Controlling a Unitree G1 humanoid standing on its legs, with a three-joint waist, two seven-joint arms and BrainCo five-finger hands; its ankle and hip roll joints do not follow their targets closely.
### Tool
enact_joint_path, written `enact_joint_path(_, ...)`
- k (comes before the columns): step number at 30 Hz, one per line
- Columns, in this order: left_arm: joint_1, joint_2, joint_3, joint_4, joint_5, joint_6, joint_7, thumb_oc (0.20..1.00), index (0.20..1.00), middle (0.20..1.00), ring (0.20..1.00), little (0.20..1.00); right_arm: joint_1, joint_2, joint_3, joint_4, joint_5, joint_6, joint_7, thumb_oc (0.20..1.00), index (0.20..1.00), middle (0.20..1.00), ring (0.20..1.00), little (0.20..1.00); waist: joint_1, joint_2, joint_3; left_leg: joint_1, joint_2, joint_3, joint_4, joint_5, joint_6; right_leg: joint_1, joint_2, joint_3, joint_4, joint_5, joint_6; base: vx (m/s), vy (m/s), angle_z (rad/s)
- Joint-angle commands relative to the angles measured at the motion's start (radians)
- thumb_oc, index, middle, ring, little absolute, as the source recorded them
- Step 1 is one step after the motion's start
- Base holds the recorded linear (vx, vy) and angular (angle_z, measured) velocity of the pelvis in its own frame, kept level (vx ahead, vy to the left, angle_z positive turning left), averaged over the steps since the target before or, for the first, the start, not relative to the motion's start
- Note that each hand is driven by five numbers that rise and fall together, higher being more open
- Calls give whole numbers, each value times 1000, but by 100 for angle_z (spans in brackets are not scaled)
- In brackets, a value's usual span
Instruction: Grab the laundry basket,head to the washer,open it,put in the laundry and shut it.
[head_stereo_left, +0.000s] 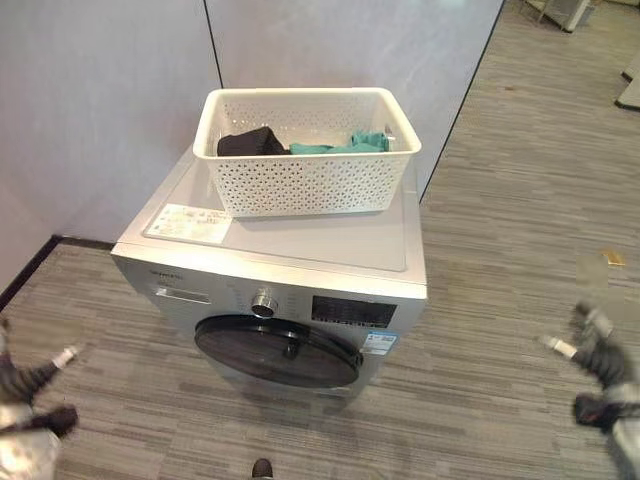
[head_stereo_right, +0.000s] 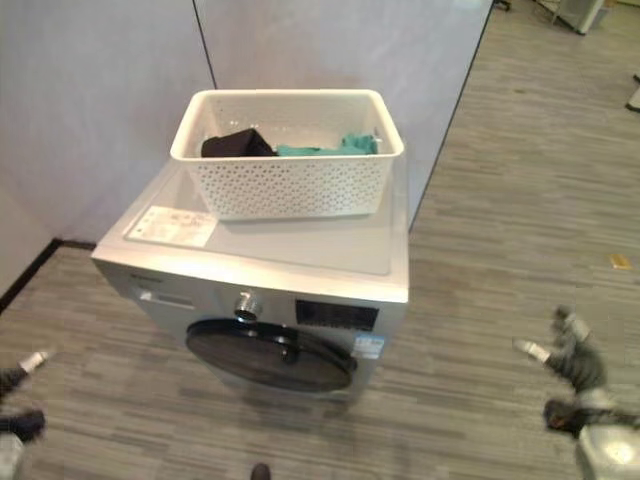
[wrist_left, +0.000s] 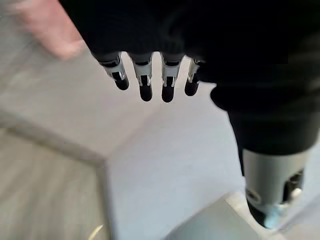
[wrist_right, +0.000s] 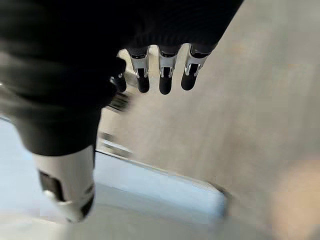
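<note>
Fingers (wrist_left: 145, 82) straight, both hands (head_stereo_left: 30, 410) (head_stereo_left: 600, 385) empty, flanking washer (head_stereo_left: 300, 260). Basket (head_stereo_left: 305, 150) atop: probably light, stiff; grip by rim.

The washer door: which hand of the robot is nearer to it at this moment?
Left, though only slightly. The left hand is held up level, off the left side of the washer door. The right hand is out to the door's right over the floor, a little farther away. Neither touches it.
</note>
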Motion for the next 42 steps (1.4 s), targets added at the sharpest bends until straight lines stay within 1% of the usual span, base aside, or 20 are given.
enact_joint_path(1,-56,60,-37,69,-70,-46,-41,1000,1000,1000,1000,1000,-54,-29,56,30,67,-21,61,1000,1000,1000,1000,1000,11,-4,27,43,59,-34,23,-82,0,-27,-25,-38,15,5,-5,-80,-38,0)
enact_joint_path(3,-83,56,-88,112,-97,-50,-50,1000,1000,1000,1000,1000,-73,-20,100,87,96,-27,75,1000,1000,1000,1000,1000,11,-5,33,31,59,-42,29,-78,-1,-35,-24,-38,20,3,-7,-77,-30,1)
enact_joint_path(4,-138,34,-193,216,-179,-61,-65,1000,1000,1000,1000,1000,-124,13,198,215,145,-46,72,1000,1000,1000,1000,1000,12,-3,42,19,60,-49,39,-73,-2,-40,-21,-37,25,3,-11,-61,-33,4)
enact_joint_path(6,-211,-9,-265,330,-327,-90,-49,1000,1000,1000,1000,1000,-197,53,289,340,139,-67,22,1000,1000,1000,1000,1000,12,1,49,21,63,-51,41,-71,-3,-37,-17,-36,27,-1,-14,-30,-23,2)
enact_joint_path(7,-213,-9,-265,331,-327,-90,-49,1000,1000,1000,1000,1000,-199,53,289,341,139,-68,22,1000,1000,1000,1000,1000,11,0,48,18,62,-52,41,-69,-3,-39,-18,-36,27,0,-14,-32,-42,1)
enact_joint_path(9,-304,-86,-340,526,-485,-101,-31,1000,1000,1000,1000,1000,-281,118,375,439,172,-87,-46,1000,1000,1000,1000,1000,11,5,49,17,67,-55,38,-61,-6,-42,-10,-28,26,-4,-20,-33,-60,1)
enact_joint_path(11,-327,-107,-378,581,-482,-98,-33,1000,1000,1000,1000,1000,-300,136,403,454,174,-93,-62,1000,1000,1000,1000,1000,10,8,51,20,72,-56,38,-58,-8,-40,-5,-26,24,-5,-23,-19,-62,1)
enact_joint_path(14,-377,-133,-504,703,-359,-79,-33,1000,1000,1000,1000,1000,-349,148,489,454,154,-113,-82,1000,1000,1000,1000,1000,4,15,54,15,88,-56,43,-49,-16,-42,15,-12,14,-11,-34,-52,-81,1)
enact_joint_path(17,-386,-149,-628,647,-316,-59,-51,1000,1000,1000,1000,1000,-436,132,598,474,90,-111,-102,1000,1000,1000,1000,1000,15,34,69,-22,104,-97,48,-18,-20,-53,45,-1,8,-27,-51,-138,-118,9)
enact_joint_path(21,-395,-129,-678,550,-332,-58,-53,1000,1000,1000,1000,1000,-473,126,632,448,76,-115,-114,1000,1000,1000,1000,1000,18,47,82,-51,115,-128,14,36,-29,-70,63,-12,8,-35,-61,-165,-63,23)
enact_joint_path(22,-406,-114,-705,484,-328,-61,-61,1000,1000,1000,1000,1000,-484,106,625,429,74,-117,-122,1000,1000,1000,1000,1000,21,51,101,-111,119,-156,11,79,-44,-89,69,-32,8,-48,-65,-301,-30,48)
enact_joint_path(23,-421,-107,-713,458,-340,-66,-67,1000,1000,1000,1000,1000,-492,96,618,426,94,-122,-118,1000,1000,1000,1000,1000,16,44,114,-139,114,-149,24,74,-42,-102,58,-42,8,-41,-65,-416,3,89)
enact_joint_path(25,-429,-106,-708,422,-386,-69,-83,1000,1000,1000,1000,1000,-495,86,604,419,113,-127,-115,1000,1000,1000,1000,1000,6,38,123,-158,107,-134,93,42,-36,-125,42,-52,8,-27,-64,-213,48,80)
enact_joint_path(27,-415,-97,-706,348,-446,-69,-114,1000,1000,1000,1000,1000,-477,66,582,393,106,-132,-110,1000,1000,1000,1000,1000,-12,22,131,-149,109,-123,258,-27,-29,-155,9,-61,8,12,-65,-188,140,23)
enact_joint_path(28,-389,-79,-710,286,-448,-52,-148,1000,1000,1000,1000,1000,-443,55,560,365,104,-125,-89,1000,1000,1000,1000,1000,-23,20,123,-138,101,-159,401,-54,-22,-163,-6,-53,8,32,-63,-178,398,-9)
enact_joint_path(29,-359,-65,-710,250,-439,-39,-166,1000,1000,1000,1000,1000,-404,46,538,331,102,-111,-71,1000,1000,1000,1000,1000,-35,31,120,-89,77,-208,446,-92,-22,-164,-15,-24,8,55,-52,-67,504,-31)
enact_joint_path(32,-353,-60,-732,225,-395,-14,-183,1000,1000,1000,1000,1000,-373,43,517,303,94,-95,-45,1000,1000,1000,1000,1000,-75,62,88,21,67,-125,322,-201,-8,-184,-47,9,8,85,-17,2,418,-47)
enact_joint_path(35,-392,-47,-755,238,-332,-2,-216,1000,1000,1000,1000,1000,-396,52,485,290,78,-91,-34,1000,1000,1000,1000,1000,-84,74,87,45,-22,-67,264,-293,38,-231,-151,-4,28,140,31,-123,464,-1)
enact_joint_path(38,-372,-17,-753,230,-290,7,-266,1000,1000,1000,1000,1000,-458,37,484,286,32,-95,-9,1000,1000,1000,1000,1000,-76,85,103,49,-70,-16,245,-314,74,-285,-216,-47,45,178,57,-233,338,-25)
enact_joint_path(42,-360,5,-749,233,-247,18,-290,1000,1000,1000,1000,1000,-536,5,512,275,-65,-90,-16,1000,1000,1000,1000,1000,-56,106,123,22,-68,-6,259,-303,101,-291,-229,-43,97,137,45,-273,98,-64)
